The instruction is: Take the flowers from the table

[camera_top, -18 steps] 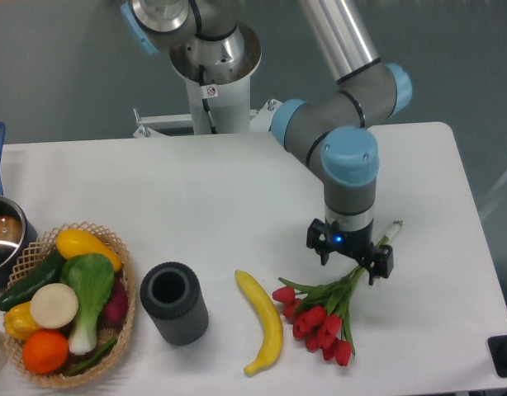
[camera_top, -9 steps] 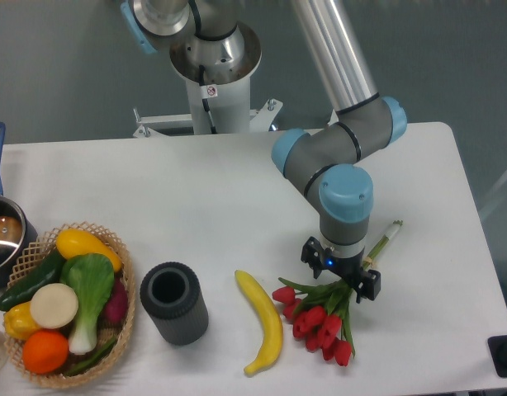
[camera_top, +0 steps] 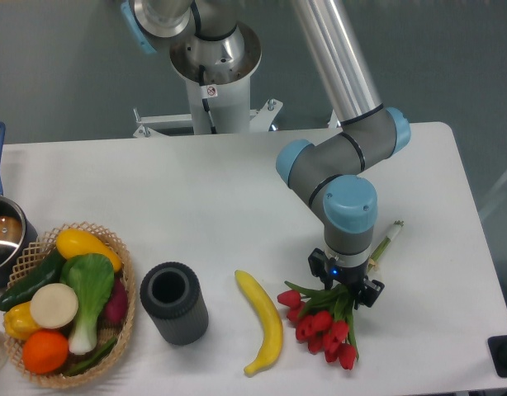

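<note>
The flowers (camera_top: pixel 324 324), a bunch of red tulips with green leaves, lie on the white table (camera_top: pixel 237 190) at the front right. Their pale stems (camera_top: pixel 386 238) stick out to the upper right. My gripper (camera_top: pixel 346 286) is down over the bunch where the leaves meet the stems, its fingers on either side of it. The jaws are partly closed, but I cannot tell whether they grip the stems.
A yellow banana (camera_top: pixel 267 322) lies just left of the flowers. A dark grey cylinder cup (camera_top: pixel 173 302) stands further left. A wicker basket (camera_top: pixel 72 301) of vegetables sits at the front left, with a pot (camera_top: pixel 2 239) behind it.
My gripper has come lower and a little towards the front, down onto the bunch. The flowers have shifted slightly to the right and down.
</note>
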{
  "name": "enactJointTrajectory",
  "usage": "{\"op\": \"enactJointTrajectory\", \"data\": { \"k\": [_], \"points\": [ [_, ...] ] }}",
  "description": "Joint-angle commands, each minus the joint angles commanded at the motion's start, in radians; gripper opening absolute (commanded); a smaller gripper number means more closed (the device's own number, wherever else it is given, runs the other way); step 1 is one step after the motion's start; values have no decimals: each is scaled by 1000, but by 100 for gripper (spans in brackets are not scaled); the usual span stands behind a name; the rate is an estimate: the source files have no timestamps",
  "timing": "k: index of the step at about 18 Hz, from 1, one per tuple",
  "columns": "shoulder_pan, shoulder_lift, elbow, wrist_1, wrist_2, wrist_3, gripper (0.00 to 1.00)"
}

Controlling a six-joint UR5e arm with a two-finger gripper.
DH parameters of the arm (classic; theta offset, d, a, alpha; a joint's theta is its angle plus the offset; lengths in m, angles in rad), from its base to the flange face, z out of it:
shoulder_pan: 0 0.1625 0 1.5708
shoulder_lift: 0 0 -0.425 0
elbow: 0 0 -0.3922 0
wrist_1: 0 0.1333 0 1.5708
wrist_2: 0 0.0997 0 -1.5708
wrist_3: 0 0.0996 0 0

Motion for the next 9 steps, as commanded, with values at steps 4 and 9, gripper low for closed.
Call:
{"op": "enactJointTrajectory", "data": {
  "k": [4,9],
  "points": [
    [8,37,0,-2,0,0,0],
    [51,124,3,-15,0,8,0]
  ]
}}
